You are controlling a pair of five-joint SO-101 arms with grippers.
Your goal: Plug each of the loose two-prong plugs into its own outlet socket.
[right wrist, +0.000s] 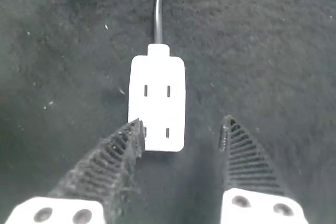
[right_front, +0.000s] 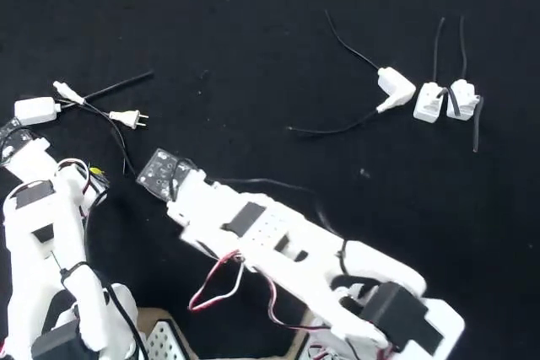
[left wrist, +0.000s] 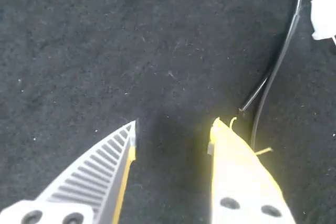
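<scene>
Outlet socket (right wrist: pixel 156 93), white, on black desk (right wrist: pixel 273 35).
Right claw (right wrist: pixel 182 123) apart, astride socket's end opposite its cord (right wrist: pixel 157 9); left claw (left wrist: pixel 174 124) likewise apart, above desk.

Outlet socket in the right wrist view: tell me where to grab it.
Grip the outlet socket across its two long, flat side walls, coming from the end opposite its cable. It lies flat, slots up, and the open right pincer lines up with it lengthwise.
</scene>
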